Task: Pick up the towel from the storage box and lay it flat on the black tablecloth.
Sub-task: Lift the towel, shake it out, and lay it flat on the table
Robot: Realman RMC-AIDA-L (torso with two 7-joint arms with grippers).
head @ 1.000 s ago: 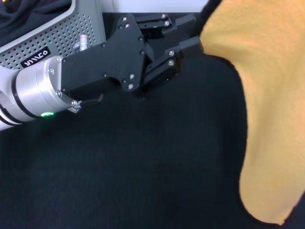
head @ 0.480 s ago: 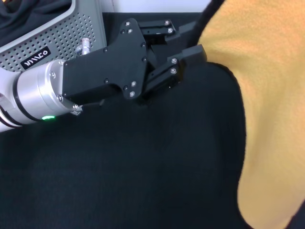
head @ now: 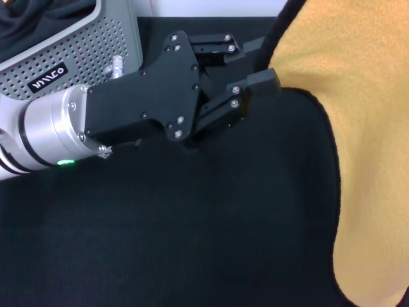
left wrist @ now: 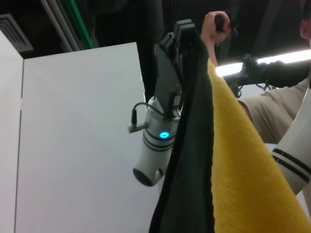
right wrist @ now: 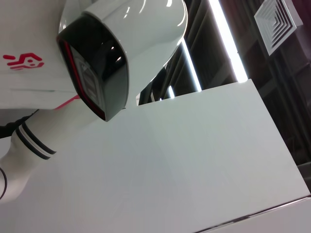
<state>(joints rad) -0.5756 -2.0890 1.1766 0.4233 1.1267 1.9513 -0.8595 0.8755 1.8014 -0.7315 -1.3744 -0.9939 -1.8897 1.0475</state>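
Your left gripper's (head: 246,64) fingers (head: 259,80) stand apart, one on each side of the dark-bound edge of the yellow-orange terry towel (head: 358,147); you can't tell from the head view whether they touch it. The towel hangs in the air on the right of that view, above the large black felt-like tablecloth (head: 192,230) that covers the tabletop. In the left wrist view the right gripper (left wrist: 187,30) sits at the top of the hanging towel (left wrist: 243,170), its dark edge draped down past the arm; those fingers are closed on the cloth. The light grey perforated storage box (head: 83,48) with the black label stands at the far left, behind your left arm.
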